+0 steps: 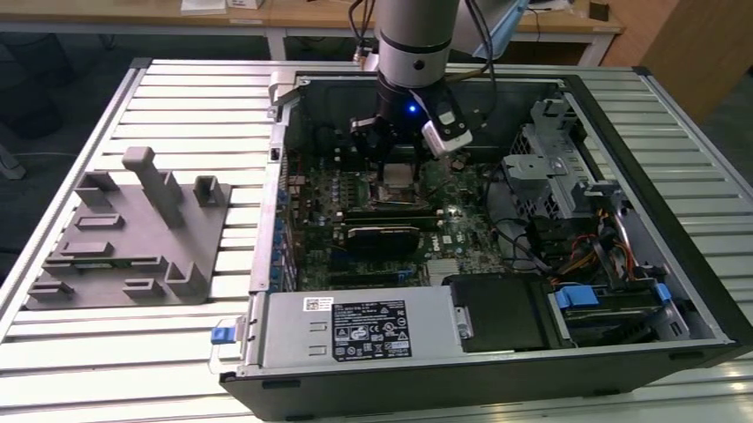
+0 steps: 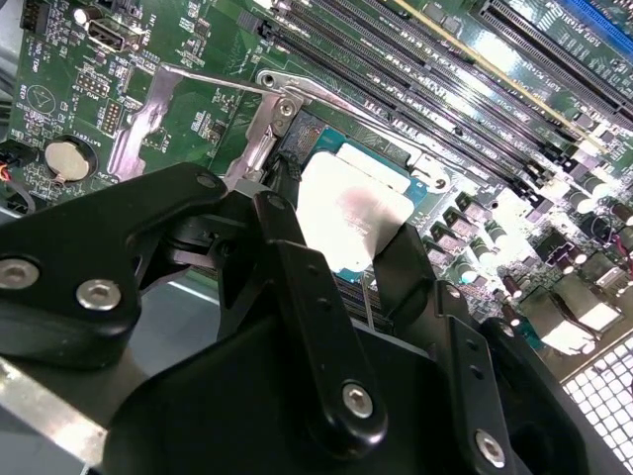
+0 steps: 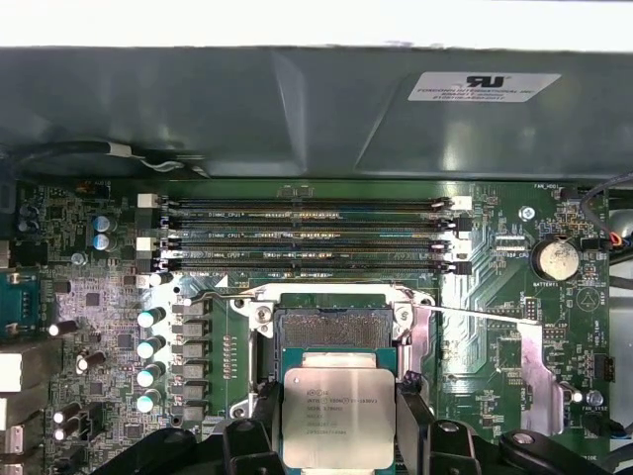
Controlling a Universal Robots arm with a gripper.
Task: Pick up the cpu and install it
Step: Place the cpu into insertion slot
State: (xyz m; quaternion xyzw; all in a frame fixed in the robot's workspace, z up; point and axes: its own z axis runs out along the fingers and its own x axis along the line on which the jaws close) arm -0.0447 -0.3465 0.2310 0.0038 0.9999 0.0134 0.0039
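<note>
- Slatted grey metal table (image 1: 153,352) carries one open black computer case (image 1: 471,388) and one grey moulded plastic fixture (image 1: 123,238); pale wooden desk (image 1: 306,13) behind.
- One gripper (image 3: 337,388): two black fingers (image 3: 413,421) clamped on the one silver-topped square cpu (image 3: 339,421), over the open socket (image 3: 331,327).
- Four black memory slots (image 3: 307,237) and one silver coin battery (image 3: 555,259) near the socket.

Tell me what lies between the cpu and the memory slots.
In the first wrist view, the open socket lies between the cpu and the memory slots.
</note>
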